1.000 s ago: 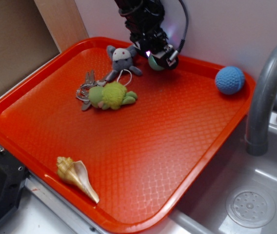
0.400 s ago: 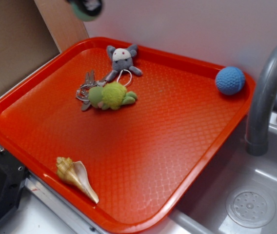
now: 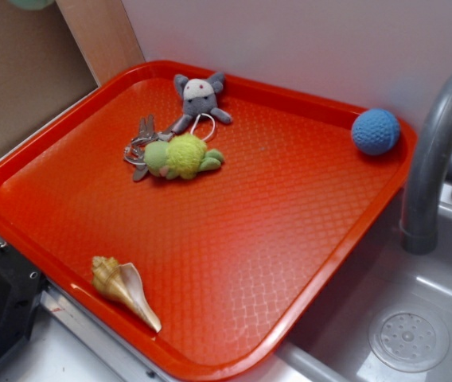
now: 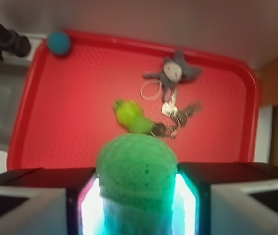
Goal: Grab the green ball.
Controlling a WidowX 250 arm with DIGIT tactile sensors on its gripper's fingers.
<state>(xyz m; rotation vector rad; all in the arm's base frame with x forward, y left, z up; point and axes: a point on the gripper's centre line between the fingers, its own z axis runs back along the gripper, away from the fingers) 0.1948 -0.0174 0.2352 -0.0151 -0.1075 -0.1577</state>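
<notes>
The green ball [image 4: 136, 169] fills the lower middle of the wrist view, clamped between my two lit fingers. My gripper [image 4: 137, 198] is shut on it and holds it high above the red tray [image 4: 70, 142]. In the exterior view only a sliver of the green ball [image 3: 29, 3] shows at the top left edge; the gripper itself is out of that frame.
On the tray [image 3: 290, 239] lie a grey plush toy [image 3: 199, 97], a yellow-green plush toy [image 3: 181, 157] with keys [image 3: 138, 147], a blue ball [image 3: 375, 131] in the far right corner and a seashell [image 3: 124, 288] at the front. A grey faucet [image 3: 437, 151] and sink [image 3: 409, 338] stand right.
The gripper has lifted the green ball from the tray's back edge and carried it up and to the left, almost out of the exterior view.
</notes>
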